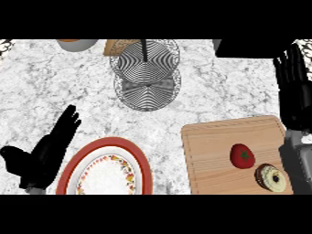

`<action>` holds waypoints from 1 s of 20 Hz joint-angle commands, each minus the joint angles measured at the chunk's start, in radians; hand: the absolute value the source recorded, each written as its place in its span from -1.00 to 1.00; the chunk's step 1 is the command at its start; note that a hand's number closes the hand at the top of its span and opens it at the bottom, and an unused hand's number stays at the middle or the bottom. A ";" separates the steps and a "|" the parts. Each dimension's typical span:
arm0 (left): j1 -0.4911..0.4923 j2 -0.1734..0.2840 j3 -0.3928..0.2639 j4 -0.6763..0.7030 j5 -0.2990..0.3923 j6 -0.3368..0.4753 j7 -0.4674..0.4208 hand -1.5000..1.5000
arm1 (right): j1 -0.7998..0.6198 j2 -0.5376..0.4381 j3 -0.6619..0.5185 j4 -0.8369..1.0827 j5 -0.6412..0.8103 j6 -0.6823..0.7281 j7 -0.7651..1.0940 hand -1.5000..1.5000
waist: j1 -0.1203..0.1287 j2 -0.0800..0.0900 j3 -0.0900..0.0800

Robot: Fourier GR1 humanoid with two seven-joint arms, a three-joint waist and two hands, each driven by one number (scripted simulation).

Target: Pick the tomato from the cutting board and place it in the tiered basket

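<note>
Red round tomato (242,155) sits on light wooden cutting board (216,155), just beside brown glazed donut (274,178). Black right hand (298,93) open, fingers straight, above board's far right corner. Black left hand (47,148) open, resting by red-rimmed plate (139,160). Risk: grasp clips donut; tomato rolls. Grey wire tiered basket (147,73) well apart.

Head cam, steep down, counter (36,91) close
</note>
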 commanded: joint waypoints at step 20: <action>0.046 0.161 0.156 0.237 -0.018 -0.065 -0.003 0.00 | 0.530 -0.155 0.035 0.146 0.179 0.113 -0.140 -1.00 | -0.005 0.009 0.016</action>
